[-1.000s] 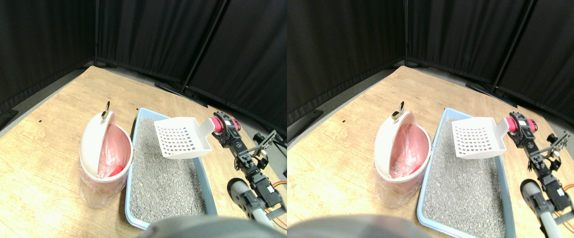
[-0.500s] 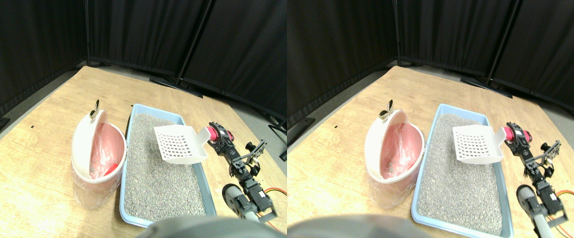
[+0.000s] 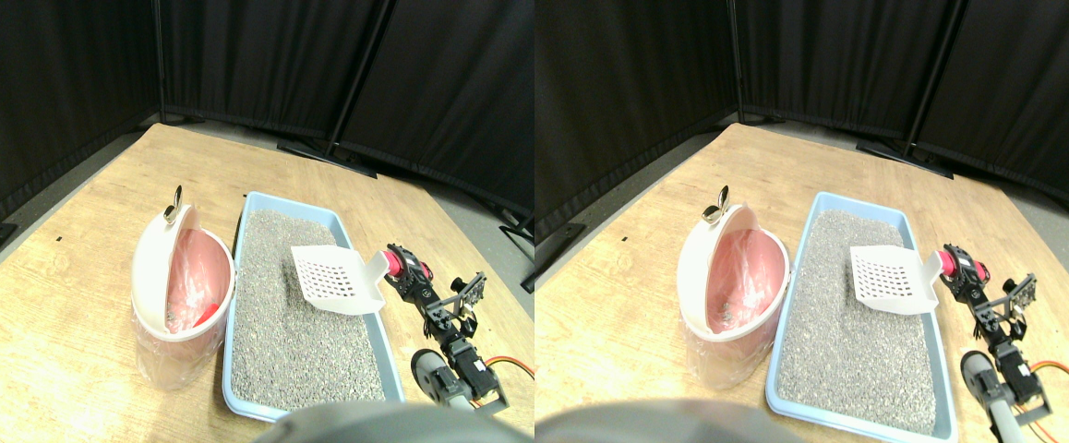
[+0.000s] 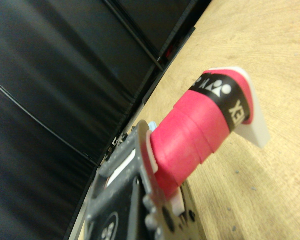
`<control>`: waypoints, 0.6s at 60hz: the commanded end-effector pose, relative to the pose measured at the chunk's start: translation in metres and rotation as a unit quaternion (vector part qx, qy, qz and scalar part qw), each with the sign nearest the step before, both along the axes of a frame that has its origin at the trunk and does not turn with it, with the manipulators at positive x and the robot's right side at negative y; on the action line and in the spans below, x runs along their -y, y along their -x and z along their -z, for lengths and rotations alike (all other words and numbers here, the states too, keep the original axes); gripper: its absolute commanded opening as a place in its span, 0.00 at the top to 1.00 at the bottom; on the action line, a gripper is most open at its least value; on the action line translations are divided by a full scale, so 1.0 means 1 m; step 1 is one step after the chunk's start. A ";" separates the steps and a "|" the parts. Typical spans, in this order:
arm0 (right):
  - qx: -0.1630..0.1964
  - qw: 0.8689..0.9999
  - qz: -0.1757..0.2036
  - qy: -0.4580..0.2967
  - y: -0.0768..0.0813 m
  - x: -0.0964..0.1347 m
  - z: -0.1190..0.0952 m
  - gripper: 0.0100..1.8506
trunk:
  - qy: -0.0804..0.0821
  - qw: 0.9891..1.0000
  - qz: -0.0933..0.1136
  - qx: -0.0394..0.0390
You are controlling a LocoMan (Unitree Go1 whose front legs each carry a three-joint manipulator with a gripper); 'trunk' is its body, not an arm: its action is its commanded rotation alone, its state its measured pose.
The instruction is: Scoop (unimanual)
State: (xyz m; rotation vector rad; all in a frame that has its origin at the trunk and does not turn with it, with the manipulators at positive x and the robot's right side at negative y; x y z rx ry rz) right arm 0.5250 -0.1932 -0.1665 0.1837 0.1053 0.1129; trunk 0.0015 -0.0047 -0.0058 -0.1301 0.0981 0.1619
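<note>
A white slotted scoop (image 3: 336, 280) hangs low over the grey litter (image 3: 299, 341) in the blue tray (image 3: 246, 214), near the tray's right side, its mouth tipped down to the left. I cannot tell whether its front edge touches the litter. My right gripper (image 3: 400, 267) is shut on the scoop's pink-wrapped handle (image 3: 391, 263). In the wrist view that handle (image 4: 200, 125) runs out past the dark jaw frame (image 4: 125, 200) over the wooden table. The scoop looks empty.
A white bin (image 3: 158, 268) with a pink liner and an open swing lid stands against the tray's left side, with something red (image 3: 211, 315) inside. Black curtains (image 3: 248, 65) hang behind the wooden table (image 3: 54, 305). An orange cable (image 3: 509, 365) lies at the right.
The scoop has come down from well above the tray to just over the litter, tilting its mouth lower. The camera view also shifted between the earliest frame and now.
</note>
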 end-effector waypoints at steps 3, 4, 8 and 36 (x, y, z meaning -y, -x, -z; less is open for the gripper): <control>0.012 1.000 -0.001 -0.021 -0.002 0.004 0.007 0.98 | 0.005 1.000 0.000 0.002; 0.009 1.000 0.000 -0.021 -0.001 0.005 0.008 0.98 | 0.005 1.000 0.000 0.002; 0.002 1.000 0.001 -0.023 -0.001 0.008 0.014 0.98 | 0.005 1.000 0.001 0.000; -0.024 0.999 0.006 -0.038 0.009 0.012 0.043 0.98 | -0.009 1.000 0.015 -0.008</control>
